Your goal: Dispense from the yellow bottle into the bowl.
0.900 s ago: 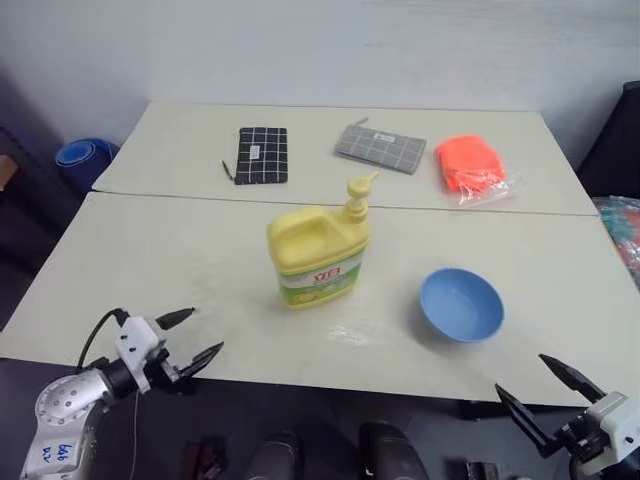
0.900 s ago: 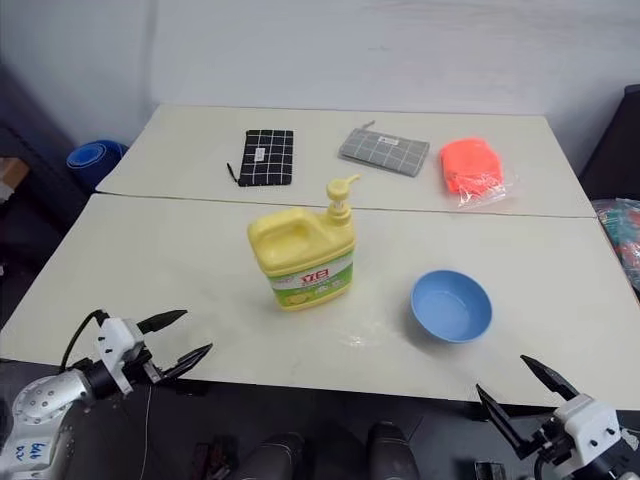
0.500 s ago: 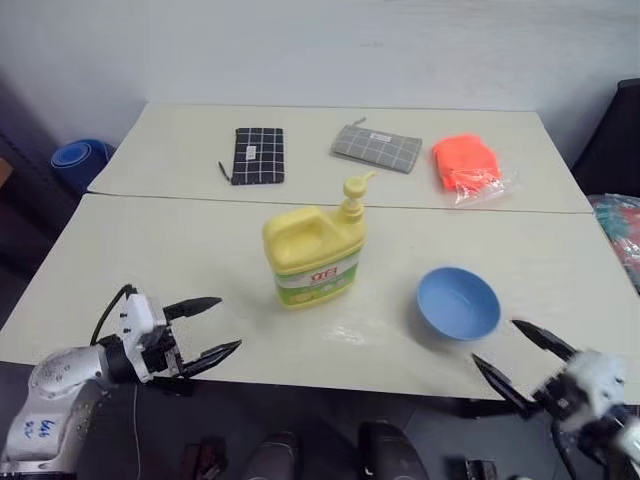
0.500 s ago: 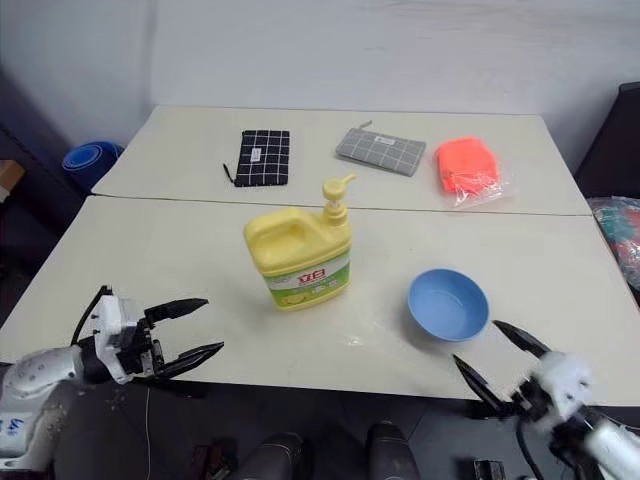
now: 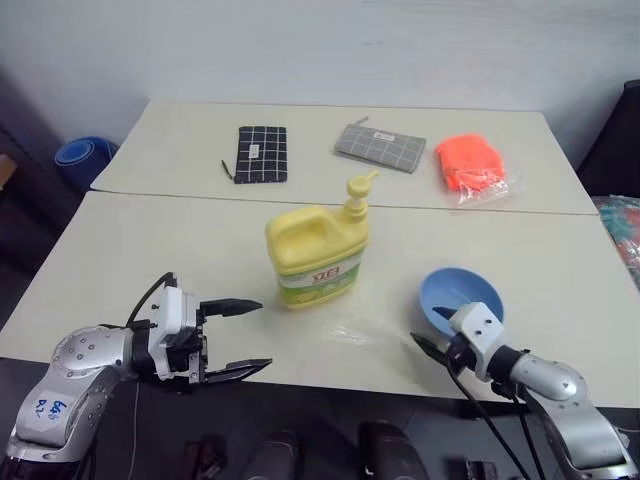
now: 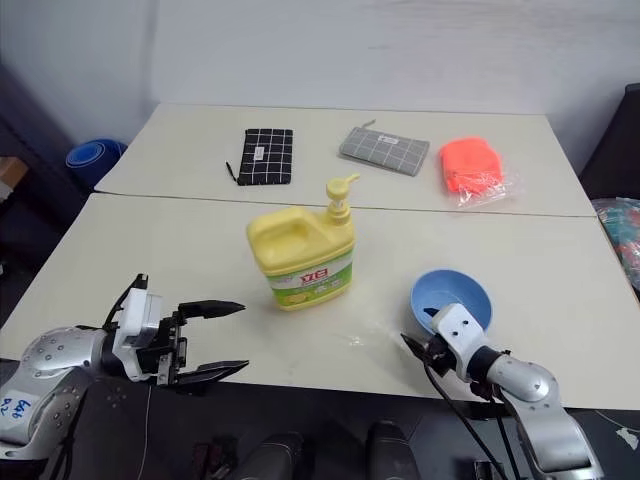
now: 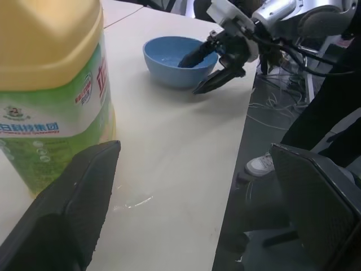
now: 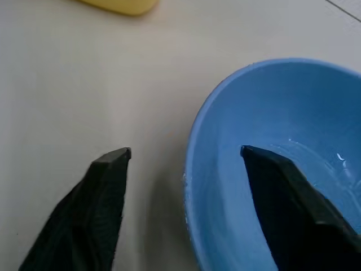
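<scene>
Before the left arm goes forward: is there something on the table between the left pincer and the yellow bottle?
Nothing visible stands between them. The left pincer is open, and only bare table separates it from the yellow bottle. The bowl lies off to the bottle's other side.

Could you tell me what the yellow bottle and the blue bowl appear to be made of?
The yellow bottle: likely moulded plastic, smooth and opaque, with a built-in handle and a glossy printed label. The bowl: probably plastic too, plain light blue with a thin rim and a soft sheen inside; glazed ceramic cannot be ruled out.
</scene>
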Tool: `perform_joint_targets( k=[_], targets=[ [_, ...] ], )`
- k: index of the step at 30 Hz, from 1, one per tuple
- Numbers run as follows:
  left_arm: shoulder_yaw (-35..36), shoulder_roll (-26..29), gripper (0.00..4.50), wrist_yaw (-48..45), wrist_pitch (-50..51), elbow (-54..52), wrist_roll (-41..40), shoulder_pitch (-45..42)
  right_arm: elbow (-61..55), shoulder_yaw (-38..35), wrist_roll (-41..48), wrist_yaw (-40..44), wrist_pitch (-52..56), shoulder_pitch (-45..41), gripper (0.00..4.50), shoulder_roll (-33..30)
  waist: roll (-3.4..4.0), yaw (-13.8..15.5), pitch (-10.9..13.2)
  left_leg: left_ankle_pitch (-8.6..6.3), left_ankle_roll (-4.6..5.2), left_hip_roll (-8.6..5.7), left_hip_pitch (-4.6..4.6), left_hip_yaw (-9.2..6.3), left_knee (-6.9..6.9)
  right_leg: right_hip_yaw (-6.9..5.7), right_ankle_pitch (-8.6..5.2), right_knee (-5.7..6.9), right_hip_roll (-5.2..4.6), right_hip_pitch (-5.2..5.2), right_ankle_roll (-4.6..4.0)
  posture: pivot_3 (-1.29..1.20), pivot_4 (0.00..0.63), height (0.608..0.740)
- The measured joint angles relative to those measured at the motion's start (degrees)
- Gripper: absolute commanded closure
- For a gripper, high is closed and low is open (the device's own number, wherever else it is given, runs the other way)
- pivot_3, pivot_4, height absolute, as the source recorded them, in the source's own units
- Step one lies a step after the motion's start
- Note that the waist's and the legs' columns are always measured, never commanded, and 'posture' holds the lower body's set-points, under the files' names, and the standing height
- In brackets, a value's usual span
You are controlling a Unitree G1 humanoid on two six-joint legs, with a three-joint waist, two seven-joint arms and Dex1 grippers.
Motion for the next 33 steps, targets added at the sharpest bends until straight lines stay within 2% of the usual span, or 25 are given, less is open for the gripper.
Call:
perform_joint_targets(
  k=[2, 6, 7, 9, 10, 14, 18, 21, 24, 28, 33],
  targets=[
    [0.8, -0.3, 0.00, 0.6, 0.8, -1.3, -2.0, -0.9, 0.1, 0.5, -0.4, -0.1, 0.0, -1.0, 2.93, 0.0, 0.00, 0.0, 0.0, 0.00, 0.00, 0.01, 0.00, -0.01, 0.00, -0.01, 0.00, 0.01, 0.00, 0.00, 0.00, 0.00, 0.150, 0.740],
    [6.0, 4.9, 0.00, 2.1, 9.0, -3.9, -10.3, -3.0, 0.0, 0.8, -0.6, 0.3, 0.0, -1.2, 4.28, -0.5, -0.04, 0.0, 0.0, 0.00, -0.01, 0.02, -0.01, -0.01, 0.01, 0.02, 0.00, 0.02, 0.01, -0.01, 0.00, 0.00, 0.150, 0.740],
    [7.5, 6.3, 0.00, 2.9, 11.8, -4.1, -13.8, -5.5, 0.0, 0.8, -0.7, 0.9, 0.0, -1.3, 4.46, -1.5, -0.05, 0.0, 0.0, 0.00, 0.00, 0.02, -0.01, -0.01, 0.05, 0.02, 0.00, 0.04, 0.01, 0.00, 0.00, 0.00, 0.150, 0.740],
    [9.2, 7.7, 0.00, 4.5, 15.0, -4.5, -18.1, -10.0, 0.0, 0.7, -0.7, 1.7, 0.1, -1.7, 4.46, -2.4, -0.06, 0.1, 0.0, 0.00, 0.00, 0.01, -0.01, -0.02, 0.08, -0.01, 0.00, 0.04, 0.01, 0.02, 0.00, 0.00, 0.150, 0.740],
    [9.4, 7.8, 0.39, 6.0, 16.7, -4.3, -20.3, -13.8, 0.0, 0.7, -0.6, 2.2, 0.1, -2.2, 4.50, -2.5, -0.06, 0.2, 0.0, 0.00, 0.00, 0.00, -0.01, -0.02, 0.08, 0.00, 0.00, 0.04, 0.01, 0.02, 0.00, 0.00, 0.150, 0.740],
    [7.8, 6.5, 1.49, 12.9, 21.3, -2.2, -25.4, -28.5, -0.1, 0.4, 0.6, 5.1, 0.0, -6.6, 4.50, -4.6, -0.08, 0.0, 0.1, 0.00, -0.01, -0.02, -0.01, -0.02, 0.12, -0.02, 0.01, 0.10, 0.04, 0.00, 0.01, 0.00, 0.150, 0.740],
    [-1.1, -1.6, 2.72, 15.8, 20.6, 5.7, -19.9, -45.4, 0.3, -0.4, 3.4, 10.5, 2.7, -18.4, 4.50, -9.5, -0.14, -0.1, 0.1, 0.02, -0.04, -0.03, -0.07, 0.02, 0.23, -0.14, 0.02, 0.15, 0.25, -0.05, 0.04, 0.00, 0.150, 0.740],
    [-5.4, -5.9, 3.59, 16.1, 18.2, 11.2, -14.5, -52.0, 1.1, -0.4, 4.9, 13.3, 4.4, -26.1, 4.50, -10.5, -0.19, -0.2, 0.1, 0.00, -0.08, 0.05, -0.07, -0.01, 0.13, -0.16, 0.02, 0.19, 0.25, -0.10, 0.04, 0.00, 0.150, 0.740],
    [-10.6, -11.0, 4.48, 16.5, 15.0, 18.9, -6.6, -57.5, 5.2, 3.2, 5.6, 16.8, 6.9, -35.7, 4.50, -10.3, -0.27, -0.3, 0.2, 0.00, -0.08, 0.01, -0.17, 0.01, 0.19, -0.29, 0.04, 0.19, 0.28, -0.21, 0.06, 0.00, 0.150, 0.740],
    [-13.9, -13.7, 4.48, 17.2, 16.7, 22.6, -2.5, -59.7, 8.6, 6.1, 6.0, 19.9, 8.7, -44.1, 4.50, -9.3, -0.37, -0.3, 0.2, 0.00, -0.08, 0.02, -0.27, -0.03, 0.20, -0.26, 0.04, 0.23, 0.24, -0.32, 0.07, 0.00, 0.150, 0.740],
    [-14.4, -14.4, 4.48, 16.5, 20.7, 23.0, -1.5, -60.1, 12.7, 9.0, 7.9, 25.4, 12.7, -52.9, 4.50, -7.8, -0.38, -0.3, 0.3, 0.00, -0.08, 0.02, -0.30, -0.04, 0.27, -0.24, 0.04, 0.25, 0.20, -0.36, 0.07, 0.00, 0.150, 0.740]
  ],
)
